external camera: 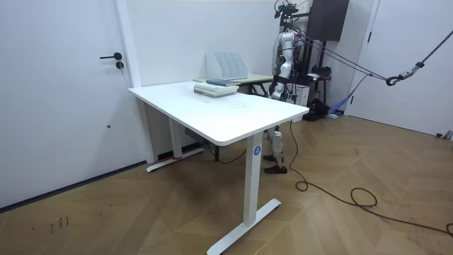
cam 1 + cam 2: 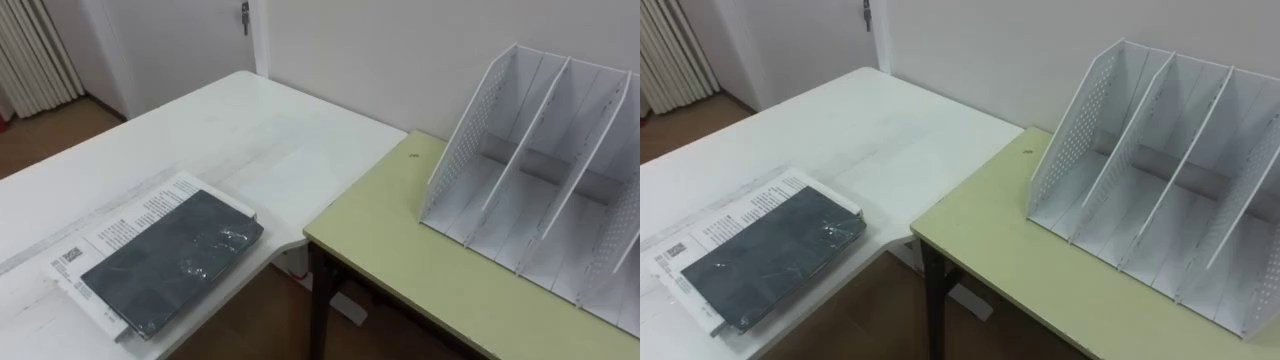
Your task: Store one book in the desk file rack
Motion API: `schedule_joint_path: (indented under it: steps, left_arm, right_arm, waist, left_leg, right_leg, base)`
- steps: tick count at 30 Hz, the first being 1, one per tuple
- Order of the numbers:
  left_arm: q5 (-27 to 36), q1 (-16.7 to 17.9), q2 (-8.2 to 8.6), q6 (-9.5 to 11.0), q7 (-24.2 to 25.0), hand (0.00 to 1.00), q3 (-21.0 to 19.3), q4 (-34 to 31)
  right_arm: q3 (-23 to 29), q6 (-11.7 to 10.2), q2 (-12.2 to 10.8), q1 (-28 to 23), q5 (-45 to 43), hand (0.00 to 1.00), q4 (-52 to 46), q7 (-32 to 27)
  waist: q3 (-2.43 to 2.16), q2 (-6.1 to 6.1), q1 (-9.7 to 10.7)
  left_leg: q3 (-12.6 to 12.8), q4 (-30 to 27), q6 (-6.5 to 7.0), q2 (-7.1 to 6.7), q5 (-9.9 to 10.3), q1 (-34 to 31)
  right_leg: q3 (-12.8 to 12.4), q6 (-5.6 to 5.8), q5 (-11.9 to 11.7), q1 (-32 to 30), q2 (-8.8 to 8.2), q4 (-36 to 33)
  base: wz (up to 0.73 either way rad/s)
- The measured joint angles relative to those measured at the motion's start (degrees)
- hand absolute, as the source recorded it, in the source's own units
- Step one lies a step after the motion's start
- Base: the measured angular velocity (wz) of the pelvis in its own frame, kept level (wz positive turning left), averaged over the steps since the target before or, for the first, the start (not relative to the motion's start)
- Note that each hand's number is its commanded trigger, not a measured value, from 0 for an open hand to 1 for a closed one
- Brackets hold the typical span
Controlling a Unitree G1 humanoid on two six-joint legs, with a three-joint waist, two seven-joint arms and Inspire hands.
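A dark grey book (image 2: pixel 175 262) in glossy wrap lies flat on top of a white printed book (image 2: pixel 135 215), near the corner of the white table (image 2: pixel 210 140), low on the left. The white file rack (image 2: pixel 530 140) stands on the green desk (image 2: pixel 400 260) to the right, its slots open and with nothing in them. In the room view I stand beyond the white table beside the green desk, and the book stack (image 1: pixel 216 88) lies in front of the rack (image 1: pixel 226 65). My left hand (image 1: pixel 273 91) hangs at my side, too small to read.
A gap with brown floor (image 2: pixel 270 320) separates the white table's corner from the green desk's dark leg. A wall runs right behind the rack. A door with a handle (image 2: pixel 245 15) and a curtain (image 2: pixel 35 50) lie beyond the white table.
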State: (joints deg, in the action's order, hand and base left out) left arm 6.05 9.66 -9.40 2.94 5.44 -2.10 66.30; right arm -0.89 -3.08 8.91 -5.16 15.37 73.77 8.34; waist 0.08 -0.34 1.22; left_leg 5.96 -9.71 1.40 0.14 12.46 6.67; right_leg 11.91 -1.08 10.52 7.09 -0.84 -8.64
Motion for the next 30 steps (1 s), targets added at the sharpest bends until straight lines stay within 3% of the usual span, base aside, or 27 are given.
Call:
schedule_joint_path:
  steps: [30]
  left_arm:
    - [0.0,0.1,0.01,-0.1,-0.1,0.0,-0.1,0.0]
  right_arm:
    - [0.0,0.1,-0.1,-0.5,-0.1,0.0,0.0,0.0]
  waist:
    - [-0.01,-0.36,0.0]
  left_leg:
    - [0.0,0.0,0.0,-0.02,0.0,0.1]
  right_leg:
    - [-0.3,0.0,0.0,-0.1,0.0,0.0]
  base:
    - [0.0]
